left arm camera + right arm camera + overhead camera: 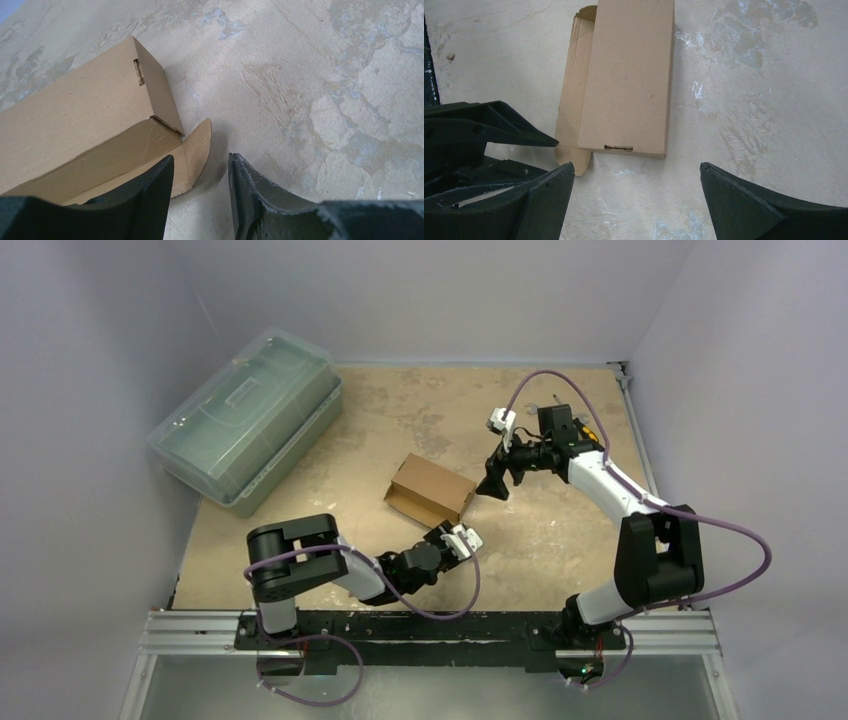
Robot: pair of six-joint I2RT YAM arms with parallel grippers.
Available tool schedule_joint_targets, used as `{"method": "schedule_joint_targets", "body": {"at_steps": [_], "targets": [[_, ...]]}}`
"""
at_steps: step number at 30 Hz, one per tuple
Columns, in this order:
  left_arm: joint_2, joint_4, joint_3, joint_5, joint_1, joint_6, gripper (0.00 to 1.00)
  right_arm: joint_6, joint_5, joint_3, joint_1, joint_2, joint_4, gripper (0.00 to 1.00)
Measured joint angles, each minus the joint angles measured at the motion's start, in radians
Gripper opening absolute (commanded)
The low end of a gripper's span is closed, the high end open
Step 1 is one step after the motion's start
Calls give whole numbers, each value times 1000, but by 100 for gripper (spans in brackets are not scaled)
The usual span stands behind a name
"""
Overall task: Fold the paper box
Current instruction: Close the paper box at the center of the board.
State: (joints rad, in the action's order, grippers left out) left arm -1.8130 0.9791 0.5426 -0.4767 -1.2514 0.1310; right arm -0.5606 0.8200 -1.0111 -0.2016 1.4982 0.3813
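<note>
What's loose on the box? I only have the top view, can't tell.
Observer: Left wrist view shows a rounded flap sticking out from the corner of the box nearest the left gripper.
Operator: Left holding it?
Observer: No. Its fingers stand apart with bare table between them; the flap sits by one fingertip.
Operator: Anything from the right wrist?
Observer: The end facing the right gripper looks closed, with a small slot along its edge.
</note>
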Motion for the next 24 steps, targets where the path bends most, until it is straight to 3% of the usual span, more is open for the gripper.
{"method": "schedule_joint_targets", "body": {"at_steps": [8,24], "targets": [[-39,1,24,-25,0,30,31,1,0,0,2,3,0,99],[-76,3,45,-56,0,46,21,2,0,-6,6,8,0,99]]}}
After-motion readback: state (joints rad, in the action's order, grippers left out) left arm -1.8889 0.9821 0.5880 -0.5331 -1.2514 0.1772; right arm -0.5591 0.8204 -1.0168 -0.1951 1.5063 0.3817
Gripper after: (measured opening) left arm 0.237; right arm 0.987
